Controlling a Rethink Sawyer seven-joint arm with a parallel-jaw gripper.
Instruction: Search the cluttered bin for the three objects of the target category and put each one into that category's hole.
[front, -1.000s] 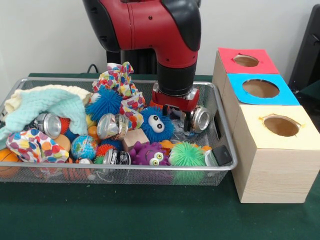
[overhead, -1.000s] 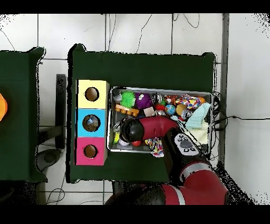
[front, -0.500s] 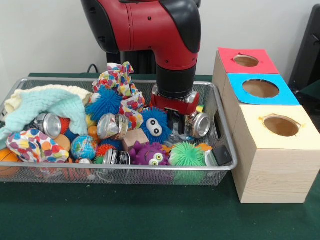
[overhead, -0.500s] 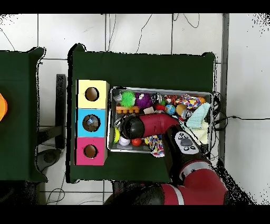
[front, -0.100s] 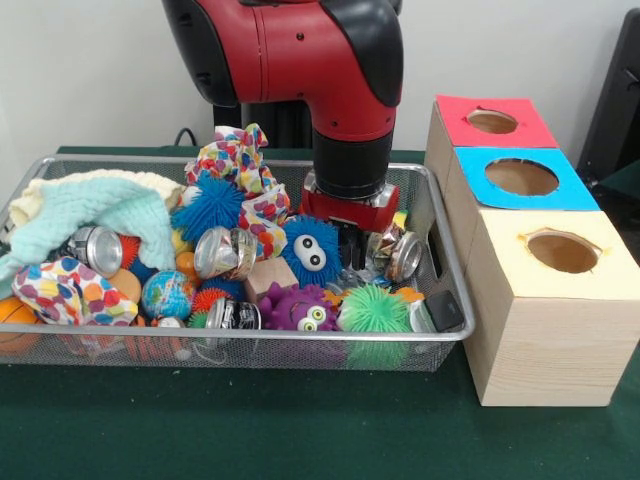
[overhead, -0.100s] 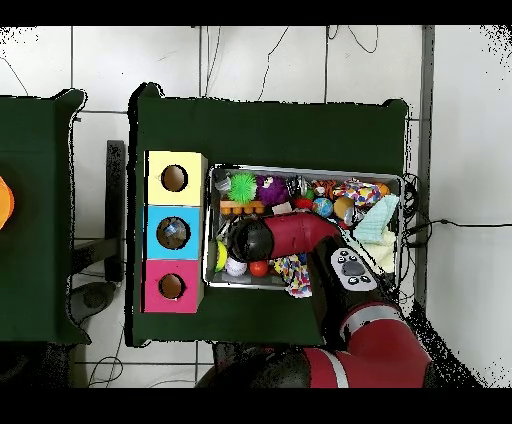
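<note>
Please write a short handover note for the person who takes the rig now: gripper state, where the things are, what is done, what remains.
Gripper: low in the wire bin, at its end beside the boxes, next to a crushed can; a grasp cannot be confirmed.
Other cans lie under the mint cloth and mid-bin.
Holes: red, blue, yellow. The blue one seems to hold something in the overhead view.
Left: confirm the target category, finish picking.
</note>
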